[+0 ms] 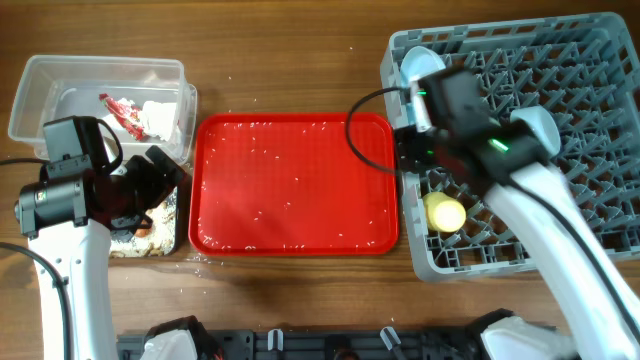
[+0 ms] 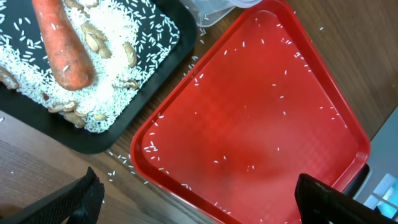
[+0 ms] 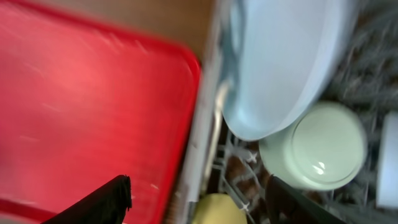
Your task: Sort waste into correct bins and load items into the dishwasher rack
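Red serving tray [image 1: 290,180] sits square in the middle of the desk [image 1: 290,70], white rice grains scattered across it, and an arm works at each flank. Over on the left, the left fingers [image 2: 68,202] hang spread wide, gripping nothing, above the black tray and just beside that red tray. And look what lies in the black tray: the orange carrot piece [image 2: 62,46] on a bed of rice [image 2: 130,28], with beige scraps [image 2: 96,40] tucked against it. A few loose grains lie on the wood between the two trays. Beyond the black tray, the clear tub [image 1: 40,95] holds the red-and-white wrapper [image 1: 122,108], the white tissue [image 1: 160,115] right beside it. Now across to the right and the grey dishwasher rack [image 1: 570,60]: the right arm hovers over its left edge, the right fingers [image 3: 99,202] spread apart and holding nothing. The wrist view there is badly smeared, but a big light-blue round piece [image 3: 292,56], probably the plate, stands inside the rack by the wall nearest the red tray. The pale-green bowl [image 3: 320,146] sits just beside it, close enough that contact cannot be judged. The yellow cup [image 1: 445,213] lies in the rack's near-left part, close under the right arm.
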`<action>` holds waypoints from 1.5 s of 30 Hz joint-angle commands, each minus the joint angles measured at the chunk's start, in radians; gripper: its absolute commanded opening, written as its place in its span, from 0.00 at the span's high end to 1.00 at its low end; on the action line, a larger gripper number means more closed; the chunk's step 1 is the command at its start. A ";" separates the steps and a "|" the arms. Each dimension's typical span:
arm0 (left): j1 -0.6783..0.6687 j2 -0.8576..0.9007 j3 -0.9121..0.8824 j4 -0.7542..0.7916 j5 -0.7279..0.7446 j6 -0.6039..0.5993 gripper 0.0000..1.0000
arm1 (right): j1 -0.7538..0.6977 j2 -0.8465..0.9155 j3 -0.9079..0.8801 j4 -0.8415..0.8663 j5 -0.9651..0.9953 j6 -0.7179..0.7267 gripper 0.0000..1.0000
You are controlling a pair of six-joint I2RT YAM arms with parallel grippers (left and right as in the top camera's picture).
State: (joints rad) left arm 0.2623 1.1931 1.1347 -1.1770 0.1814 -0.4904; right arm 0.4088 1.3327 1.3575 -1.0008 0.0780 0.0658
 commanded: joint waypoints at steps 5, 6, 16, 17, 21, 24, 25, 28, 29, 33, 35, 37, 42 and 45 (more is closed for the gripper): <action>0.006 0.000 -0.002 0.003 0.005 0.012 0.00 | -0.001 -0.462 0.037 -0.044 -0.363 0.299 0.00; 0.006 -0.001 -0.002 0.003 0.005 0.012 0.00 | -0.001 -0.504 0.037 -0.098 -0.330 0.234 0.00; 0.006 -0.001 -0.002 0.003 0.005 0.012 0.00 | -0.243 -0.964 -0.449 0.212 -0.194 -0.163 0.00; 0.006 -0.001 -0.002 0.003 0.005 0.012 0.00 | -0.269 -1.003 -0.506 0.238 -0.217 -0.163 0.00; 0.006 -0.001 -0.002 0.003 0.005 0.012 0.00 | -0.375 -1.234 -0.898 0.445 -0.275 -0.161 0.00; 0.006 -0.001 -0.002 0.003 0.005 0.012 0.00 | -0.388 -1.326 -1.132 0.715 -0.299 -0.160 0.00; 0.006 -0.001 -0.002 0.003 0.005 0.012 0.00 | -0.388 -1.329 -1.212 0.835 -0.298 -0.161 0.00; 0.006 -0.001 -0.002 0.003 0.005 0.012 0.00 | -0.388 -1.329 -1.355 1.078 -0.297 -0.162 0.00; 0.006 -0.001 -0.002 0.003 0.005 0.012 0.00 | -0.388 -1.329 -1.352 1.030 -0.291 -0.173 0.00; 0.006 -0.001 -0.002 0.003 0.005 0.012 0.00 | -0.388 -1.328 -1.352 1.018 -0.282 -0.171 0.00; 0.006 0.000 -0.002 0.002 0.005 0.012 0.00 | -0.388 -1.325 -1.352 1.018 -0.282 -0.171 0.00; 0.006 -0.001 -0.002 0.002 0.005 0.012 0.00 | -0.388 -1.322 -1.352 1.018 -0.282 -0.171 0.00; -0.014 -0.015 -0.006 0.013 0.005 0.013 0.00 | -0.388 -1.322 -1.352 1.018 -0.282 -0.171 0.00; -0.067 -0.094 -0.064 0.137 -0.161 0.049 0.00 | -0.388 -1.321 -1.352 1.018 -0.282 -0.171 0.01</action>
State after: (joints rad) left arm 0.2356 1.1797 1.1255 -1.1465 0.1463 -0.4786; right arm 0.0261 0.0174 0.0063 0.0124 -0.2020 -0.0925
